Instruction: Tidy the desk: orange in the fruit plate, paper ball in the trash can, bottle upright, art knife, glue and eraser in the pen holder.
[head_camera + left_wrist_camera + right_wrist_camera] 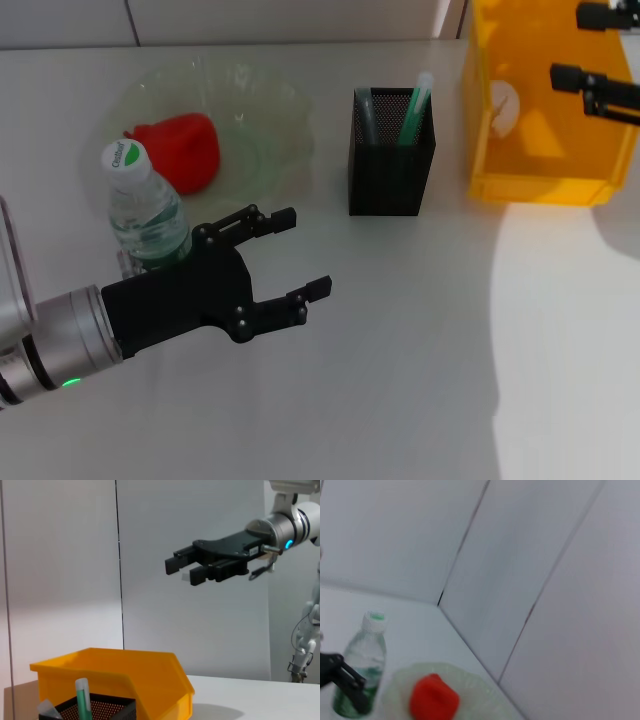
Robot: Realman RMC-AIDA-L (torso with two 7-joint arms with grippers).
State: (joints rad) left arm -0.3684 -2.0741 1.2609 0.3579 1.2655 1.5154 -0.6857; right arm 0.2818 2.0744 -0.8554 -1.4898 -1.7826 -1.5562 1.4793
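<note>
On the tabletop [400, 380] we see the trash can [540, 110] just beyond and beside the pen holder [391, 165], on its right-arm side. The fruit plate [270, 120] lies on the pen holder's other side, holding the orange [185, 150]. The bottle [145, 215] stands upright at the plate's near rim. Our left claw [300, 255] hangs spread open and empty, nearer us than the pen holder, beside the bottle. Our right claw [575, 45], fingers parted with nothing between them, hovers above the trash can.
</note>
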